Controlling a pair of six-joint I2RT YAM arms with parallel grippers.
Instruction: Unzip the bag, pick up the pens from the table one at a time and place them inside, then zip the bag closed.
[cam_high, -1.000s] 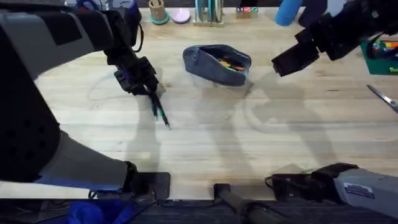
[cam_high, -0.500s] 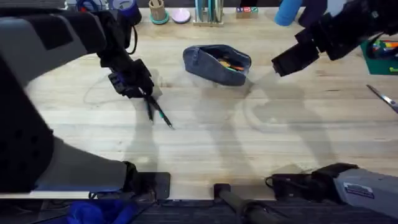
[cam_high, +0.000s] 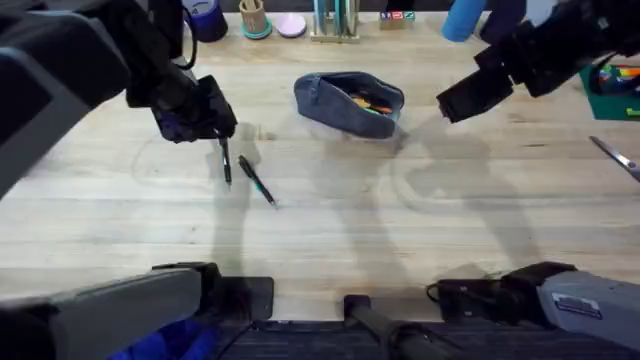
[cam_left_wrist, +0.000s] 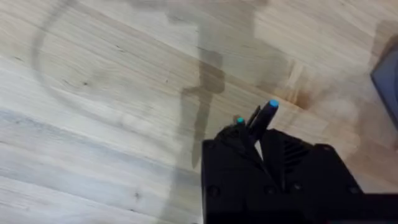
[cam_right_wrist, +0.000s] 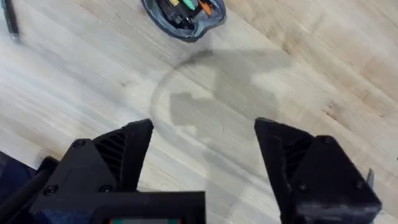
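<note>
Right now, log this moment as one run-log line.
left gripper: holds pen | second pen: on table | bag: unzipped | right gripper: open

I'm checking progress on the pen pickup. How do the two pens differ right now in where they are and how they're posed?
One pen is held in the left gripper, lifted and hanging roughly upright with its tip down; the other pen lies flat on the table, slanted diagonally. The held pen is clamped between the fingers; the lying one is untouched and free. Both are thin and dark, and both sit outside the open bag.
</note>
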